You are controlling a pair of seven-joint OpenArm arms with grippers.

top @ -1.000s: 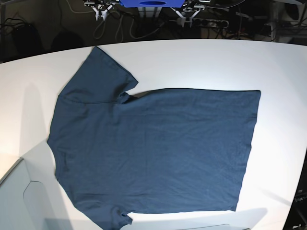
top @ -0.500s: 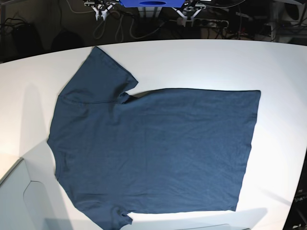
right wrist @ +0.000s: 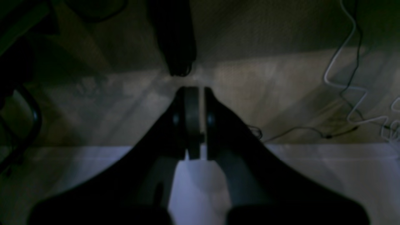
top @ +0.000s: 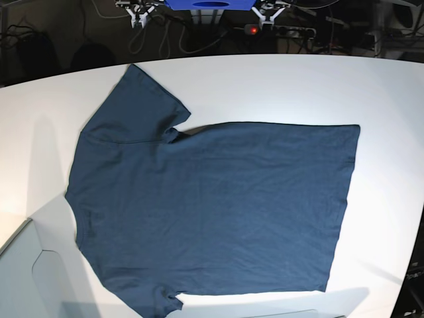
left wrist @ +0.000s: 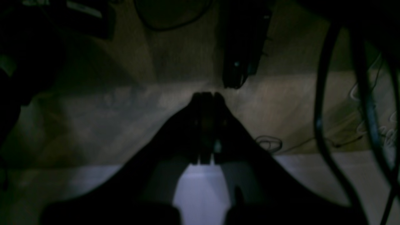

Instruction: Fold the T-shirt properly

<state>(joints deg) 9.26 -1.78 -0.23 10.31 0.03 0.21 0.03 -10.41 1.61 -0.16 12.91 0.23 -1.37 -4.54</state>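
The dark navy T-shirt [top: 212,205] lies spread flat on the white table [top: 278,86], neck end to the left and hem to the right. One sleeve [top: 142,99] points to the far edge, the other [top: 162,301] to the near edge. Both grippers hang beyond the table's far edge, well away from the cloth. My right gripper [top: 141,13] is at the top left and my left gripper [top: 268,10] at the top right. In the wrist views the left gripper [left wrist: 206,95] and right gripper [right wrist: 193,90] are shut with nothing held, over a dim floor.
A blue base [top: 209,4] sits between the two arms at the back. Cables [right wrist: 343,68] and a power strip with a red light [top: 252,29] lie on the floor behind the table. A pale grey box [top: 26,278] stands at the near left corner.
The left gripper at the top right has drawn back a little toward the upper edge of the base view. A red light now shows beneath it. The T-shirt has not moved.
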